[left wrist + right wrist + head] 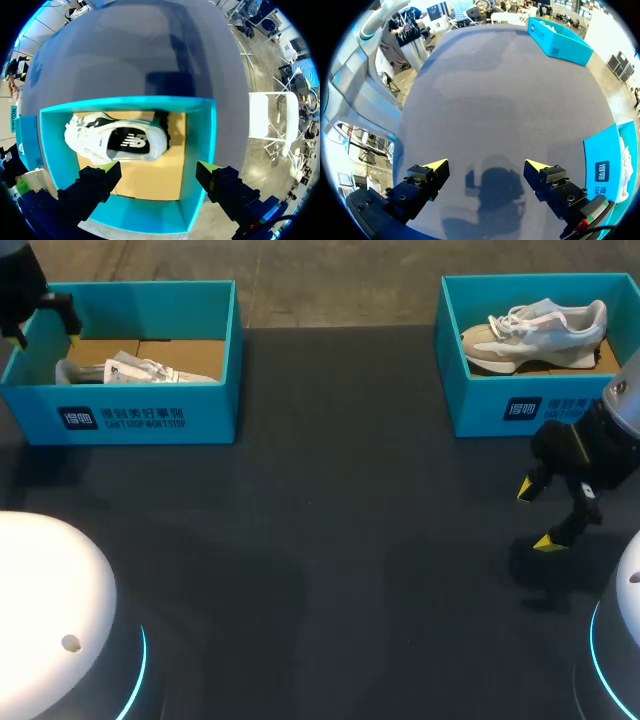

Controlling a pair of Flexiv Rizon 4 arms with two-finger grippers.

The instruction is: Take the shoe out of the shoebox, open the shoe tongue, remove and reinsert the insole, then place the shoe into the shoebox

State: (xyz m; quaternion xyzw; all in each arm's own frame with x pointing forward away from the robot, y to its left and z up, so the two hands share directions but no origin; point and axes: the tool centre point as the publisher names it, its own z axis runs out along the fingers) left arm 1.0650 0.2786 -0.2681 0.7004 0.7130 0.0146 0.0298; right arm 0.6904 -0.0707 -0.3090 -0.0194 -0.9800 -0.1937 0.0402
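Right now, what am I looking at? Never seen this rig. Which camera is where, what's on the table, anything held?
These are two robot arms at a dark table. The wide picture looks down from above and behind the robot. The two round ones come from a camera on each wrist, looking along the fingers. The left gripper hangs open over the left shoebox, which holds a white shoe. The right gripper is open above the table, in front of the right shoebox, which holds a beige shoe. Nothing is held.
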